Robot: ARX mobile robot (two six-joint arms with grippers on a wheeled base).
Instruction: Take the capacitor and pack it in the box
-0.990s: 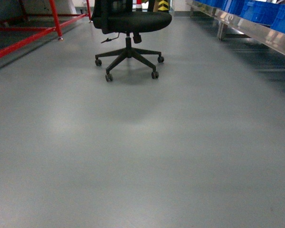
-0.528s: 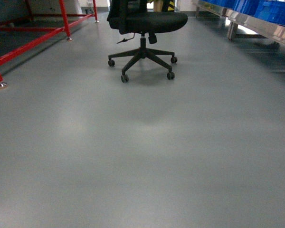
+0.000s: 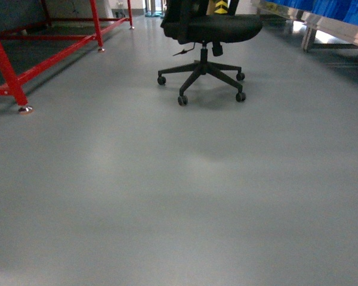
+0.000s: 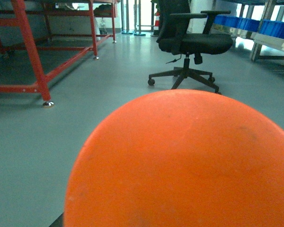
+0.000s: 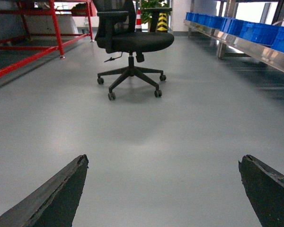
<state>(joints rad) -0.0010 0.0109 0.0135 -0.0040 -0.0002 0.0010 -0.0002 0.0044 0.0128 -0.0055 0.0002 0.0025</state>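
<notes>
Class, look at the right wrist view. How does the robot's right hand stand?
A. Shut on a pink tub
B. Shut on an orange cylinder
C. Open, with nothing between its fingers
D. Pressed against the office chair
C. The right hand is open: its two dark fingers sit far apart at the frame's lower corners, with only bare grey floor between them.

1. My right gripper point(image 5: 163, 189) sat wide open, its two dark fingertips point(image 5: 61, 189) far apart at the bottom corners of its wrist view.
2. My left gripper's jaws were hidden in its wrist view.
3. Neither arm showed in the head view.
</notes>
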